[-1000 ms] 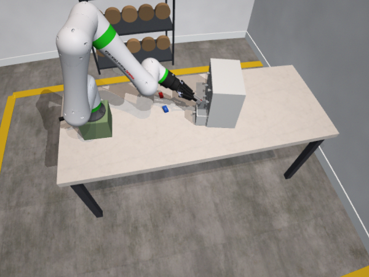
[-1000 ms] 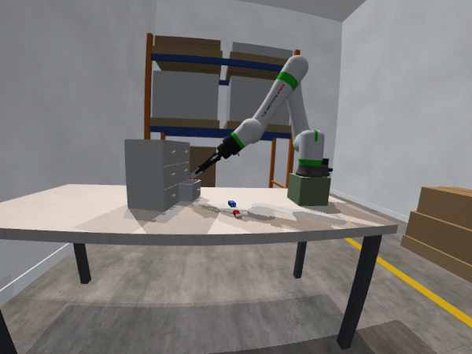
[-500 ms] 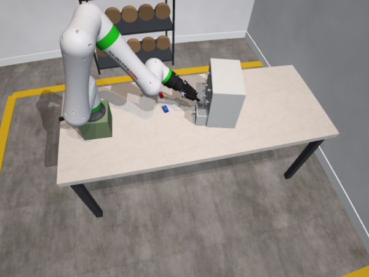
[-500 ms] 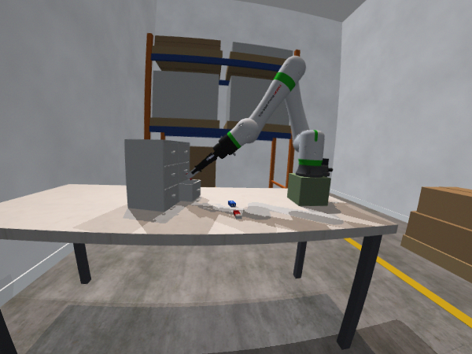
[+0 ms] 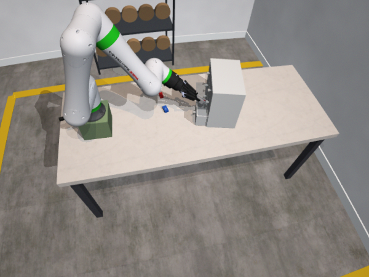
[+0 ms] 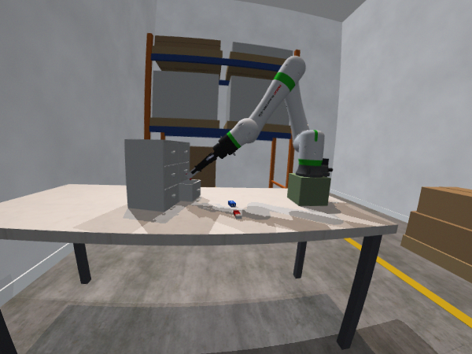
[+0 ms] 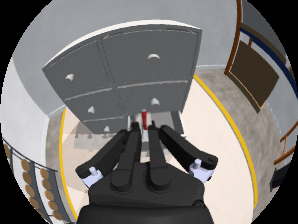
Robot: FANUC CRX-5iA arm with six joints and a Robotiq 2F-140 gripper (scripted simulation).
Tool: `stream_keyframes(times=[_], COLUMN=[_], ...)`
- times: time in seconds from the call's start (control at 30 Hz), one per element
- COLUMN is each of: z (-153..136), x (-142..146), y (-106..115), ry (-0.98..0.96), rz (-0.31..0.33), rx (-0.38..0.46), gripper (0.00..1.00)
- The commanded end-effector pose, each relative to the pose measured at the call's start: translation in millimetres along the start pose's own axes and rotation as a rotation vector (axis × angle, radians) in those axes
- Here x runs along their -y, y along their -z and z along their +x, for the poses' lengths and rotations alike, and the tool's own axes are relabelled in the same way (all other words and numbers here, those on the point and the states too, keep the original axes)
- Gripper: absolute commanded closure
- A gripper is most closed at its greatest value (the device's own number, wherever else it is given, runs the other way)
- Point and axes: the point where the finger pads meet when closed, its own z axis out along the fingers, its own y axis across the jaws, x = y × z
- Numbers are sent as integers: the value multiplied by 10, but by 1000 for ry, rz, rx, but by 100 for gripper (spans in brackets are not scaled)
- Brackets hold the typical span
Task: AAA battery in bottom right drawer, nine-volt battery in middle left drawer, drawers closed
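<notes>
The grey small chest (image 5: 226,92) stands on the table, its front facing my arm. Its bottom-row right drawer (image 5: 201,115) is pulled out; the other drawers sit flush. My gripper (image 5: 203,99) hangs just above this open drawer, close to the chest's front. It is shut on a thin red and white AAA battery (image 7: 145,119), which pokes out between the fingertips in the wrist view. The gripper (image 6: 193,171) and the open drawer (image 6: 189,189) also show in the exterior view. A small blue block (image 5: 165,108), which looks like the nine-volt battery, lies on the table between my base and the chest.
A small red block (image 5: 160,95) lies near the blue one, under my forearm. My green base block (image 5: 96,124) stands at the table's left end. Shelving stands behind the table, and cardboard boxes (image 6: 440,224) lie on the floor.
</notes>
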Motion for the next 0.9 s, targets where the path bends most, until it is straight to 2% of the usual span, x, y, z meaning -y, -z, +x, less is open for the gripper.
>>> stream_keyframes(times=[0.0,0.37,0.6,0.77,0.8,0.87], z=[2,2,2,2,2,2], x=[1,1,1,1,1,1], y=[0,0,0,0,0,0], ry=[0,0,0,0,0,0], rz=[0,0,0,0,0,0], rx=[0,0,0,0,0,0], gripper=[97,97,88,85,0,0])
